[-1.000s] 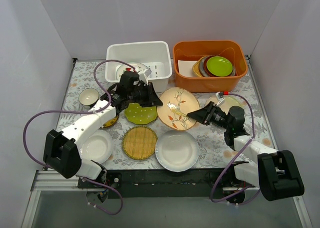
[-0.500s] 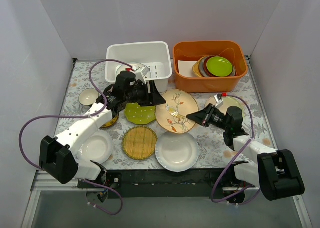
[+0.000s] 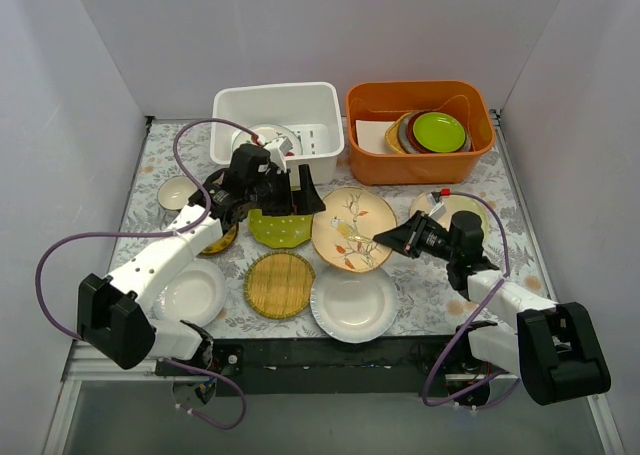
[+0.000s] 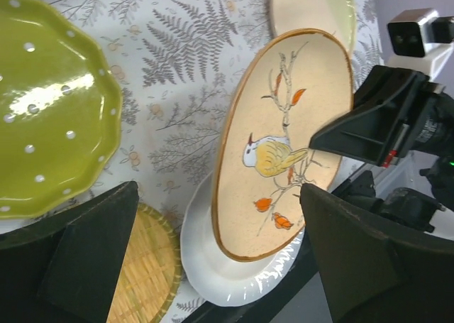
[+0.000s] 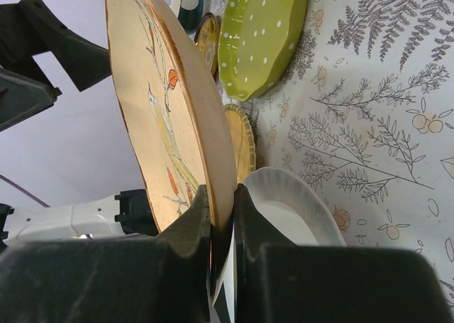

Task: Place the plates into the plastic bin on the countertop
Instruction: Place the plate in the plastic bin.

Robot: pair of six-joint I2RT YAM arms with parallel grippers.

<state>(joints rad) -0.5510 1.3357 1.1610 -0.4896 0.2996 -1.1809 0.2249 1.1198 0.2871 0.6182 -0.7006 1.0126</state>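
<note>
Scene: Seen from overhead, two white robot arms reach over a bench [image 3: 425,280] covered in a grey-white cloth printed with ferns and orange flowers.
Bird plate: A round beige bird plate [image 3: 353,228], painted with a bird on a branch, sits mid-bench between the green dotted plate [image 3: 278,228] and the right arm.
Right gripper: The right gripper [image 5: 221,195] pinches the bird plate's rim on the side nearest the right arm. One finger is on the painted face and the other on the underside.
Plate orientation: The bird plate is tilted, with its painted face turned up and toward the left arm. Being round, it has no long axis of its own. The left wrist camera sees it as an oval running from lower left to upper right, overlapping the large white plate [image 3: 353,302]. It is unclear whether its far edge touches the cloth.
Left gripper: The left gripper [image 3: 297,192] hangs over the far edge of the green dotted plate. It is just beside the bird plate's upper-left rim and apart from it. Its fingers [image 4: 92,252] are spread wide and hold nothing.
Plastic bin: The white plastic bin [image 3: 225,125] stands at the back of the bench beyond the left gripper. A pale plate [image 3: 262,135] inside it is partly hidden by the arm.
Other plates: A woven bamboo plate [image 3: 279,284] and a smaller white plate [image 3: 193,292] lie near the front edge. A cream plate [image 3: 460,207] lies behind the right gripper.
Orange tub: The orange tub [image 3: 420,165] stands beside the plastic bin and holds a stack topped by a lime-green plate [image 3: 438,130].
</note>
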